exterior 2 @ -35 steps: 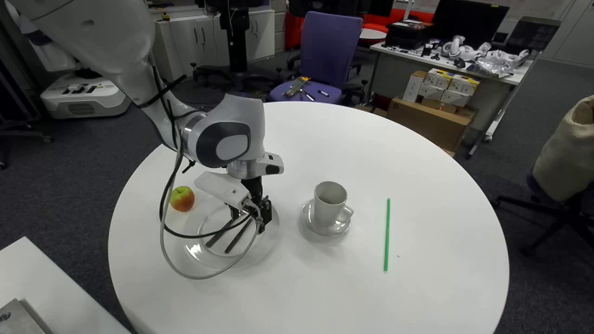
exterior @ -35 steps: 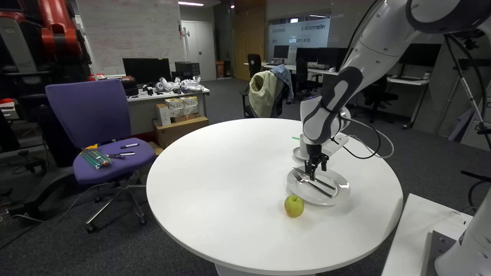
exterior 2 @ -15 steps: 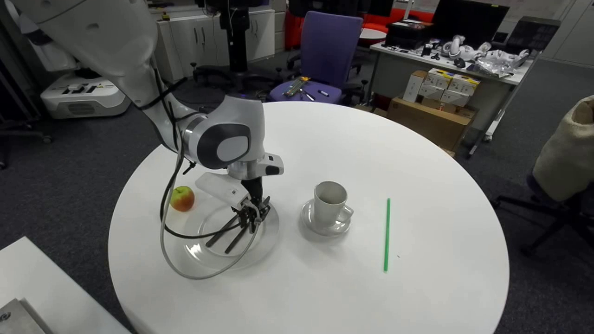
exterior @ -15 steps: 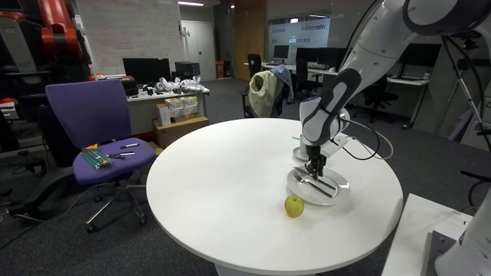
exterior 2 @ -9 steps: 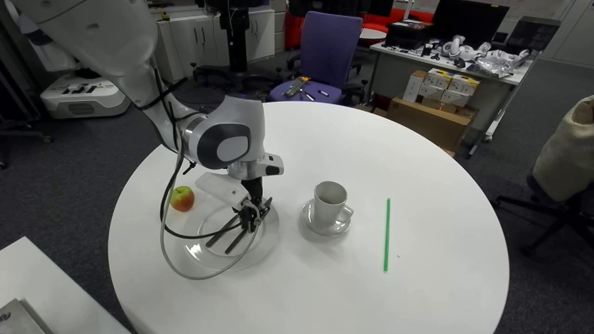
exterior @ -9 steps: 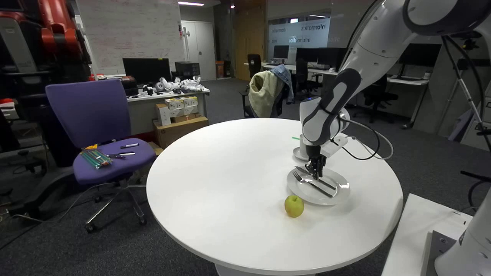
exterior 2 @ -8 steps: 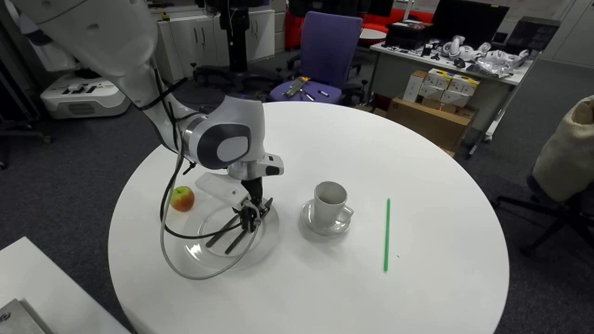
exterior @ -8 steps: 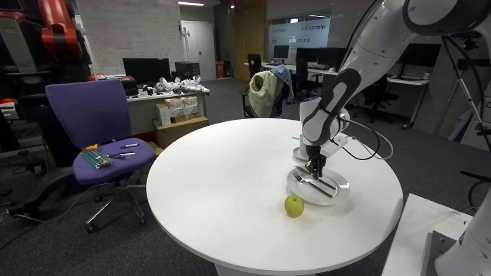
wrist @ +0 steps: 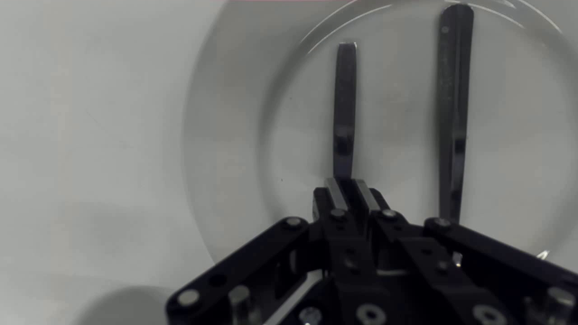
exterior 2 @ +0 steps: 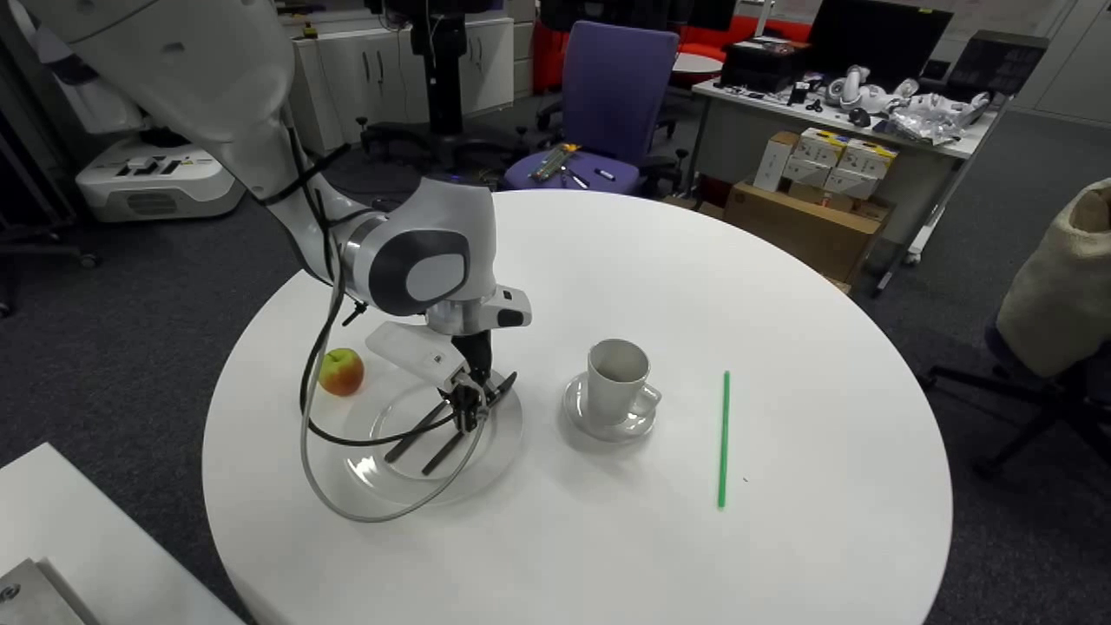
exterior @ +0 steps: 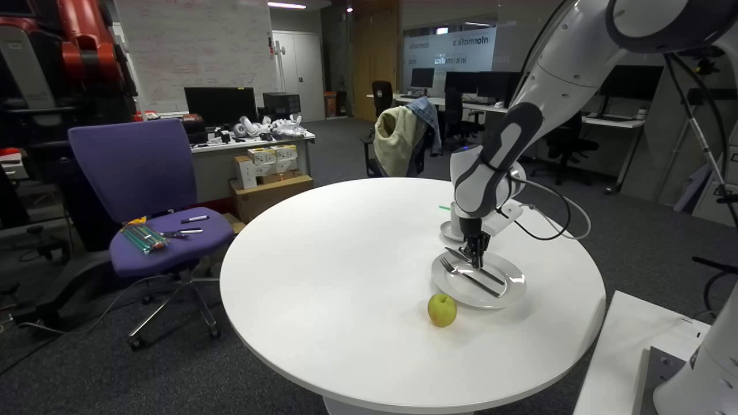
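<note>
A white plate (exterior: 513,294) holds a knife (wrist: 345,90) and a fork (wrist: 456,90), lying side by side with dark handles. Over the plate, my gripper (wrist: 345,184) points down with its jaws drawn together about the knife. In the wrist view, the knife's handle runs in between the pads (wrist: 368,196), with only a narrow dark gap there. The knife's blade (exterior: 455,253) sticks out beyond the fingers on the cup's side, and it appears to rest at the plate. The fork stays apart from the gripper; its tines are hidden in the wrist view.
An apple (exterior: 442,310) sits on the table (exterior: 334,300) close by the plate. On the opposite side stand a white cup (exterior 2: 616,395) on a saucer (exterior 2: 599,427) and a green straw (exterior 2: 724,438). Cables (exterior 2: 305,434) from the arm loop low over the plate.
The jaws, wide apart at first, have closed around the knife. Its blade end has swung a little toward the cup. Over the last second, the arm has hardly moved; the fork stays put.
</note>
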`<state>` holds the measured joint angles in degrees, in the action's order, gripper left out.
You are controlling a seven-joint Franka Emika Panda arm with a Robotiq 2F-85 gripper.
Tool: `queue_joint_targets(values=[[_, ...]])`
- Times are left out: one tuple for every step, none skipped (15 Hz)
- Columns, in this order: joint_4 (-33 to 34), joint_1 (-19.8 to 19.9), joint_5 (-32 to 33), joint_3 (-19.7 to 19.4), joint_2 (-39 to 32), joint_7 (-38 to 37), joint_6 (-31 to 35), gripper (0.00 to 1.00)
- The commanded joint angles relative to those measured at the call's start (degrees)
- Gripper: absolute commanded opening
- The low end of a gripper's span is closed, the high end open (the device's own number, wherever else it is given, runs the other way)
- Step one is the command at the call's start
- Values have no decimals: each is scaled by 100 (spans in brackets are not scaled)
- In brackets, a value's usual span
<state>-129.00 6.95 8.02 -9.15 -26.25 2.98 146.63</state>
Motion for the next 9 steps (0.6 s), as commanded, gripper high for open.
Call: queue_joint_targets(values=[[-26,-40,118,-75,35,-115,141,2],[-26,-45,122,-77,37,-121,136,2],[-34,-46,125,-79,45,-121,137,2],[-53,-52,138,-90,72,-131,143,2],[-71,-53,145,-101,100,-136,142,2],[-92,-61,165,-126,135,-160,141,2],[-110,-62,178,-143,160,-166,149,2],[-125,-71,205,-179,187,-198,148,2],[-137,-65,217,-203,212,-199,148,2]])
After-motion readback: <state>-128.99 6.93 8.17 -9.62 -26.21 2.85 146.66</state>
